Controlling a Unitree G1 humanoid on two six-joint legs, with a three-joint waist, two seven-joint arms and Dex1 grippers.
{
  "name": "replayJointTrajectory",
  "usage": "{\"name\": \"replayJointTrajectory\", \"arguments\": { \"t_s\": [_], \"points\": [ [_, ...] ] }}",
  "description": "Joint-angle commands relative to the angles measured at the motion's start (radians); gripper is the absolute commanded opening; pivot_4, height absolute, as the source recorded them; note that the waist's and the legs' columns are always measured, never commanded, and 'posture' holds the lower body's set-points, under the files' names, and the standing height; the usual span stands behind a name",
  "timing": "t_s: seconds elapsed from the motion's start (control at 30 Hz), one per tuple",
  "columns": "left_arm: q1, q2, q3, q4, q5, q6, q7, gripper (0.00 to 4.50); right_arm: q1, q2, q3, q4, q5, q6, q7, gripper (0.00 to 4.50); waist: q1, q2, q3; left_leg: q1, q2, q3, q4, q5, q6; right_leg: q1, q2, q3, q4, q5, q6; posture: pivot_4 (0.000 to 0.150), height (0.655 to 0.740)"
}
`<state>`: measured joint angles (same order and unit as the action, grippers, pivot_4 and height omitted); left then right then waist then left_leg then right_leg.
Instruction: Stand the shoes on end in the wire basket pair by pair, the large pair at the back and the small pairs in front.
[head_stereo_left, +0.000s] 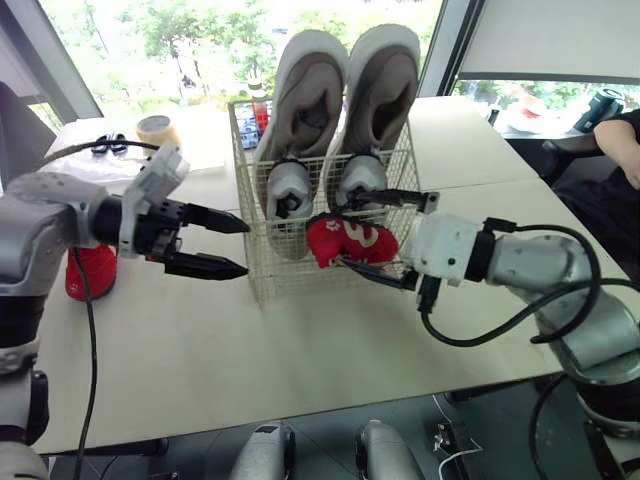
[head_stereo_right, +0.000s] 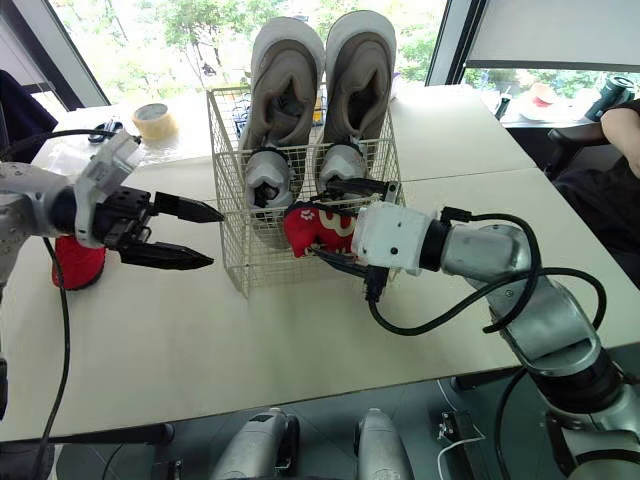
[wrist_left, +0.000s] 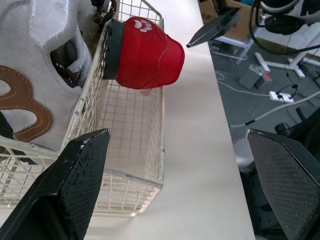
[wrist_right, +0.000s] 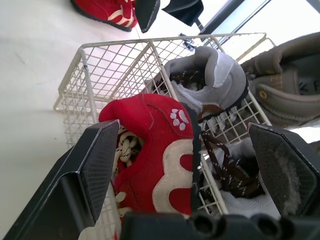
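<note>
Tabletop (head_stereo_left: 300, 360): one basket (head_stereo_left: 285, 272), two large shoes (head_stereo_left: 305, 90), two grey (head_stereo_left: 290, 188), two red (head_stereo_left: 352, 240).

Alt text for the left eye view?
Open right gripper straddles a red shoe at the front of the wire basket, holding grey shoes and large beige shoes. Open left gripper hovers nearby; second red shoe lies on the table.

Two big taupe shoes (head_stereo_left: 310, 90), two small grey shoes (head_stereo_left: 290, 190), two red shoes (head_stereo_left: 345, 240), one wire basket (head_stereo_left: 285, 278), one tape roll (head_stereo_left: 157, 128)!
</note>
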<state>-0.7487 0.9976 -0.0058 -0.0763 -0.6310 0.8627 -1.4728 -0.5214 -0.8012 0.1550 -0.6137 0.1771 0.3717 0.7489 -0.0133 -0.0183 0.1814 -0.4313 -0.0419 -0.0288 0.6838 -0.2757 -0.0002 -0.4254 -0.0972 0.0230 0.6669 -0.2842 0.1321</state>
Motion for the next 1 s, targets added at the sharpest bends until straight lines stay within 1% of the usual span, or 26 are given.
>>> {"name": "replayJointTrajectory", "arguments": {
  "t_s": [0.03,0.27,0.3,0.37,0.47,0.5,0.53,0.7,0.73,0.87,1.0],
  "points": [
    [-0.027,0.001,-0.002,0.009,0.012,-0.026,0.006,4.50,-0.013,0.019,0.005,0.007,-0.062,-0.067,-0.014,4.39,-0.001,0.000,0.000,0.000,0.000,0.000,0.000,0.000,0.000,0.000,0.000,0.000,0.000,0.000,0.000,0.150,0.7400],
    [-0.019,0.009,0.004,0.004,-0.003,-0.017,0.012,4.50,-0.015,0.028,0.082,0.101,-0.245,-0.246,-0.017,4.39,-0.001,0.000,0.000,0.000,0.000,0.000,0.000,0.001,-0.001,0.000,0.000,0.000,0.000,0.000,0.000,0.150,0.7400],
    [-0.017,0.010,0.006,-0.002,-0.010,-0.011,0.010,4.50,-0.016,0.032,0.083,0.112,-0.258,-0.266,-0.018,4.39,-0.001,0.000,0.000,0.000,0.000,0.000,0.000,0.003,-0.005,0.000,0.000,0.000,0.000,0.000,0.000,0.150,0.7400],
    [-0.020,0.008,0.004,-0.008,-0.013,-0.004,0.014,4.50,-0.019,0.043,0.081,0.132,-0.276,-0.304,-0.021,4.39,-0.002,0.000,0.000,0.000,0.000,0.000,0.000,0.003,-0.005,0.000,0.000,0.000,0.000,0.000,0.000,0.150,0.7400],
    [-0.025,0.002,0.002,-0.007,-0.009,-0.004,0.023,4.50,-0.024,0.062,0.085,0.161,-0.307,-0.363,-0.025,3.60,-0.001,0.000,0.000,0.000,0.000,0.000,0.000,0.003,-0.005,0.000,0.000,0.000,0.000,0.000,0.000,0.150,0.7400],
    [-0.026,0.000,0.001,-0.007,-0.008,-0.004,0.025,4.50,-0.025,0.070,0.086,0.170,-0.316,-0.382,-0.028,3.15,-0.001,0.000,0.000,0.000,0.000,0.000,0.000,0.003,-0.005,0.000,0.000,0.000,0.000,0.000,0.000,0.150,0.7400],
    [-0.025,-0.001,0.002,-0.007,-0.007,-0.005,0.027,4.50,-0.026,0.078,0.087,0.176,-0.323,-0.395,-0.030,2.56,-0.002,0.000,0.000,0.000,0.000,0.000,0.000,0.003,-0.005,0.000,0.000,0.000,0.000,0.000,0.000,0.150,0.7400],
    [-0.023,-0.009,-0.003,-0.003,0.002,-0.017,0.042,4.50,-0.012,0.108,0.076,0.196,-0.358,-0.447,-0.043,0.11,-0.002,0.000,0.000,0.000,0.000,0.000,0.000,0.003,-0.005,0.000,0.000,0.000,0.000,0.000,0.000,0.150,0.7400],
    [-0.023,-0.010,-0.004,-0.002,0.003,-0.019,0.044,4.50,-0.006,0.109,0.069,0.194,-0.363,-0.450,-0.046,0.05,-0.002,0.000,0.000,0.000,0.000,0.000,0.000,0.003,-0.005,0.000,0.000,0.000,0.000,0.000,0.000,0.150,0.7400],
    [-0.024,-0.018,-0.010,0.010,0.015,-0.035,0.048,4.50,0.035,0.115,0.006,0.158,-0.375,-0.415,-0.087,0.05,0.001,0.000,0.000,0.000,0.000,0.000,0.000,0.003,-0.005,0.000,0.000,0.000,0.000,0.000,0.000,0.150,0.7400],
    [-0.034,-0.033,-0.020,0.023,0.023,-0.049,0.053,4.50,0.089,0.161,-0.083,0.090,-0.375,-0.329,-0.164,0.05,0.004,0.000,0.000,0.000,0.000,-0.001,0.000,0.003,-0.005,0.001,0.000,0.000,0.000,0.000,0.000,0.150,0.7400]
  ]
}}
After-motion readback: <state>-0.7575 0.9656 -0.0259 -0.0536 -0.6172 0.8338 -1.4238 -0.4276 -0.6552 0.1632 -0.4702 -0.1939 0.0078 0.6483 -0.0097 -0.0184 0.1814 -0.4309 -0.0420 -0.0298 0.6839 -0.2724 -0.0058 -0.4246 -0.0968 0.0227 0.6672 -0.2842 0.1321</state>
